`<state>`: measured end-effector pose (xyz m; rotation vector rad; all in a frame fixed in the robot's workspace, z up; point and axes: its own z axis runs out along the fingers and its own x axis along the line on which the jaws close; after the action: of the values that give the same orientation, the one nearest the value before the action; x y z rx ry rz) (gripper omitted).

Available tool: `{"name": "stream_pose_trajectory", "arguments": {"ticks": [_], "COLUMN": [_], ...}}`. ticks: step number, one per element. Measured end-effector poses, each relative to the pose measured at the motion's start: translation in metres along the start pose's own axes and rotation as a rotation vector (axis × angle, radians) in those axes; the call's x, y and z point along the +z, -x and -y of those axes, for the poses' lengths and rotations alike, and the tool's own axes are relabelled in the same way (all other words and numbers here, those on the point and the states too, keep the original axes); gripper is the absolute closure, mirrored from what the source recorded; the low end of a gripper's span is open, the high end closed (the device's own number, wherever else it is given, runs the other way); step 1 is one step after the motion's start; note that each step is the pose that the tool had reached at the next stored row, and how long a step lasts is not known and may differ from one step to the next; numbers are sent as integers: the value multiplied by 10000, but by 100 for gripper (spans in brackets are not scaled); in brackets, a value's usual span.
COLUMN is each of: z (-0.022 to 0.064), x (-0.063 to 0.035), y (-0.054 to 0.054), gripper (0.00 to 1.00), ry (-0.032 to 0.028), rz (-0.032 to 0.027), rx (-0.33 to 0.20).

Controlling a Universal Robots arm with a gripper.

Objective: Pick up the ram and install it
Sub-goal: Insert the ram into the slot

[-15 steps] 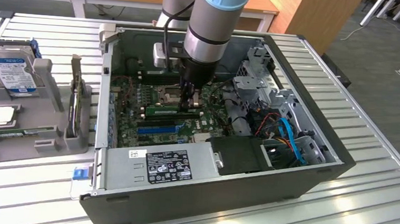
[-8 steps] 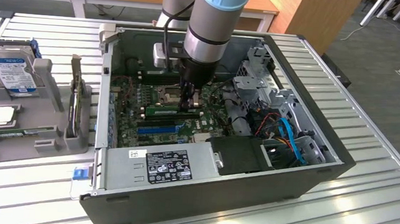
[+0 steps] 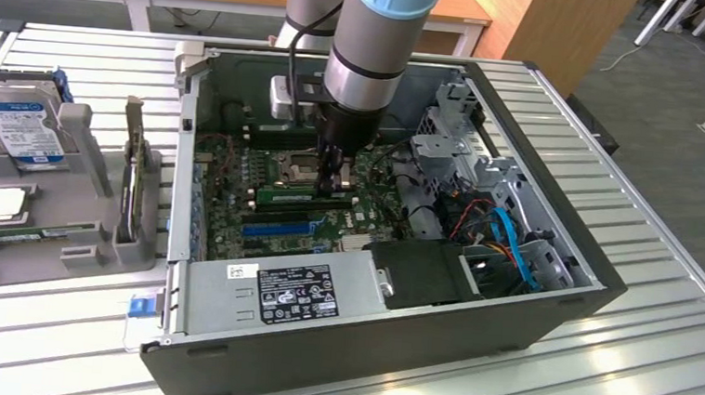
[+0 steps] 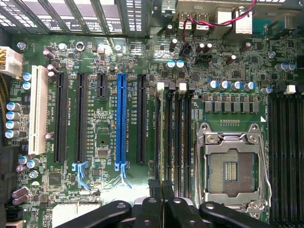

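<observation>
One open computer case (image 3: 379, 348), motherboard (image 4: 104, 61) inside, gripper (image 3: 332, 189) pinched narrow on ram (image 3: 288, 195) at memory slots (image 4: 176, 133)

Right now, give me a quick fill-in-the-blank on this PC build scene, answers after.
1. The fingers are ___, right at the memory slots.
2. Among the black expansion slots, one long slot is coloured ___.
3. The hard drive stands in a grey fixture on the exterior view's ___ of the case.
Missing words: shut; blue; left.
</observation>
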<state>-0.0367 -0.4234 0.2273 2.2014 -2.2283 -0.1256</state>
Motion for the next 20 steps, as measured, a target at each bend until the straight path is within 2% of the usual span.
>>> {"name": "stream_pose_trajectory", "arguments": {"ticks": [20], "z": [-1], "x": [0], "y": [0], "gripper": [88], "ry": [0], "rz": [0], "rx": [-1]}}
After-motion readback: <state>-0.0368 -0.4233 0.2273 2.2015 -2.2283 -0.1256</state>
